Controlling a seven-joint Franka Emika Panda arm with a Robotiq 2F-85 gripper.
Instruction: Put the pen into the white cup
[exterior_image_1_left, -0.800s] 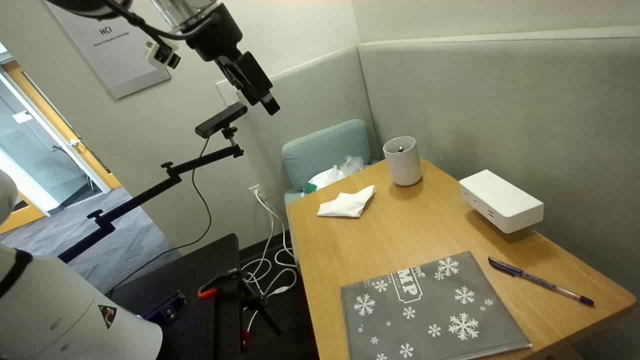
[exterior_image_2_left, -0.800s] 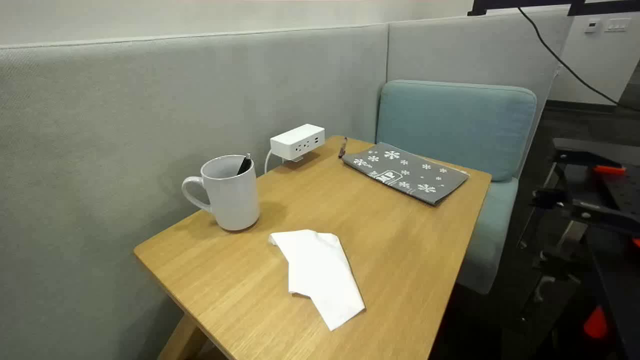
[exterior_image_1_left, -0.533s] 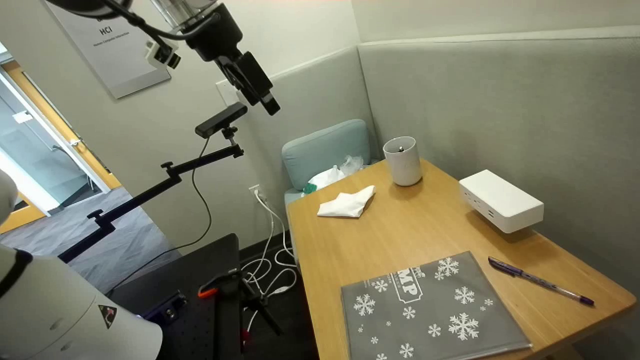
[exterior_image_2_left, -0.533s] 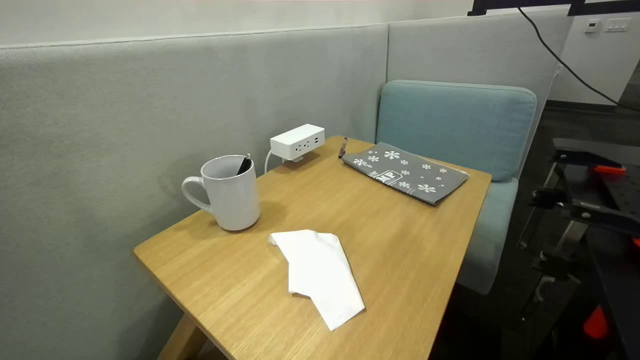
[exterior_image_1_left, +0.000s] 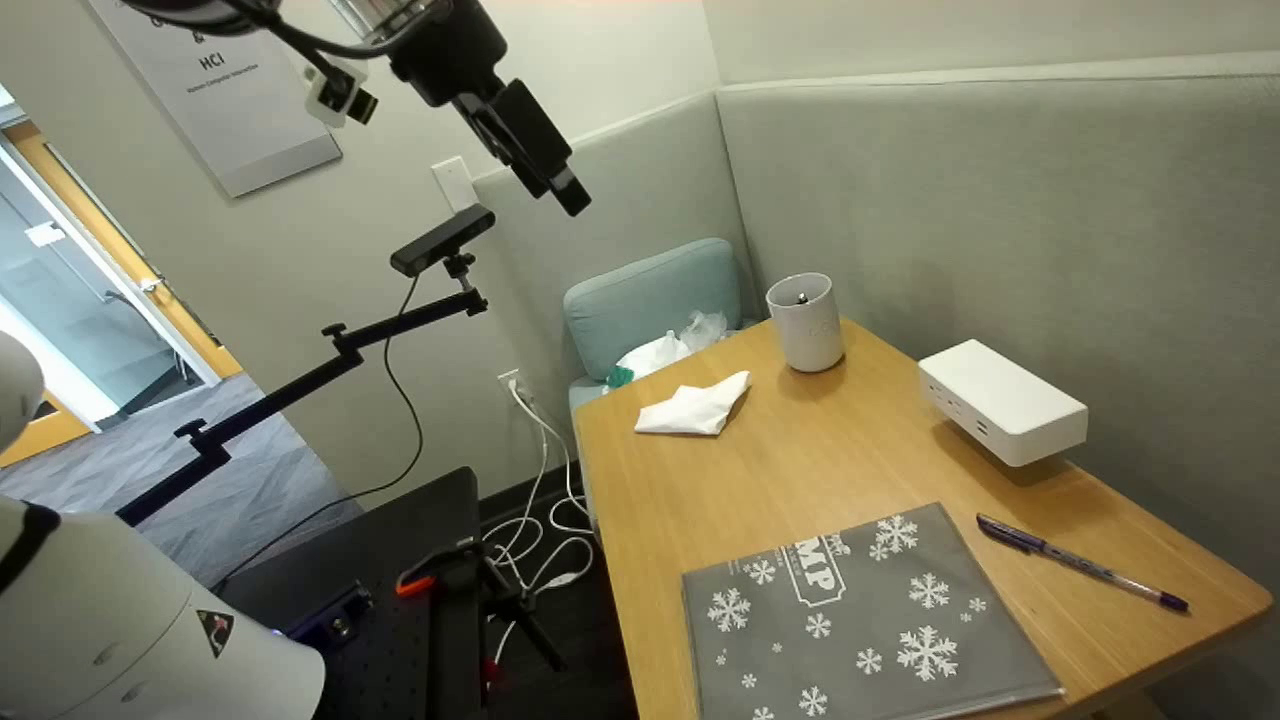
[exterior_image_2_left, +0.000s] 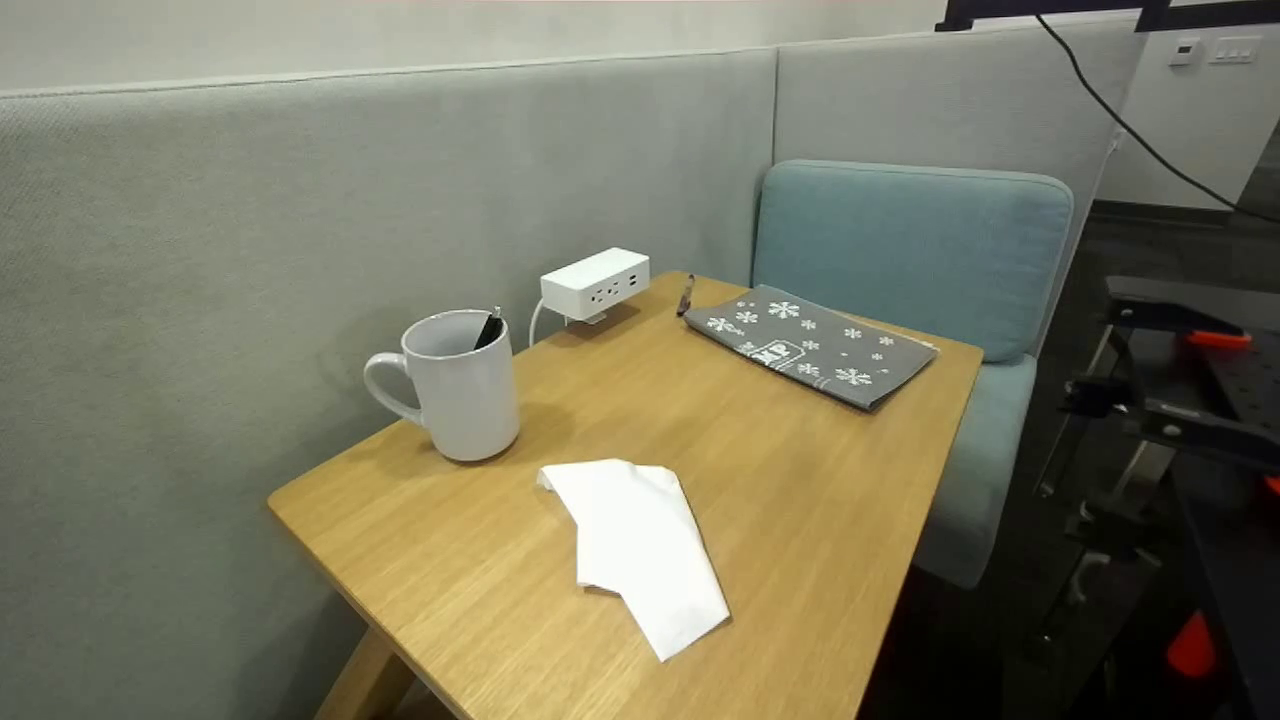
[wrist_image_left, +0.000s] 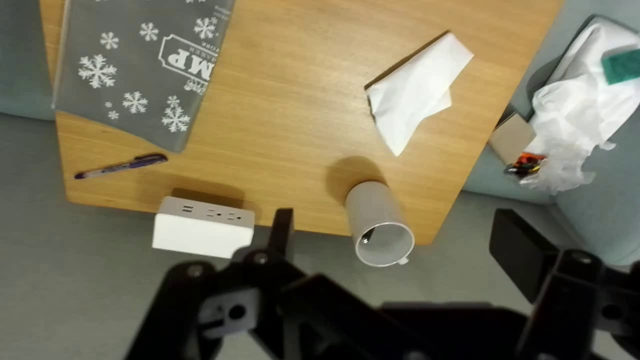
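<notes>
The dark purple pen (exterior_image_1_left: 1082, 563) lies flat on the wooden table, between the grey snowflake folder and the table edge. It also shows in an exterior view (exterior_image_2_left: 686, 295) and in the wrist view (wrist_image_left: 121, 166). The white cup (exterior_image_1_left: 808, 330) stands upright near the table's far corner. Its handle shows in an exterior view (exterior_image_2_left: 465, 395), and a black, silver-tipped item leans inside it. The cup is also in the wrist view (wrist_image_left: 372, 205). My gripper (exterior_image_1_left: 572, 192) is high above the table, away from both. In the wrist view its fingers (wrist_image_left: 394, 220) are wide apart with nothing between them.
A white power box (exterior_image_1_left: 1000, 395) sits at the table edge by the padded wall, near the pen. A folded napkin (exterior_image_2_left: 640, 545) lies near the cup. The grey snowflake folder (wrist_image_left: 140, 65) lies beside the pen. A camera on a black arm (exterior_image_1_left: 440, 240) stands below the gripper.
In an exterior view my gripper has moved a little right and up over the last half second. The pen, cup and other things on the table have not moved.
</notes>
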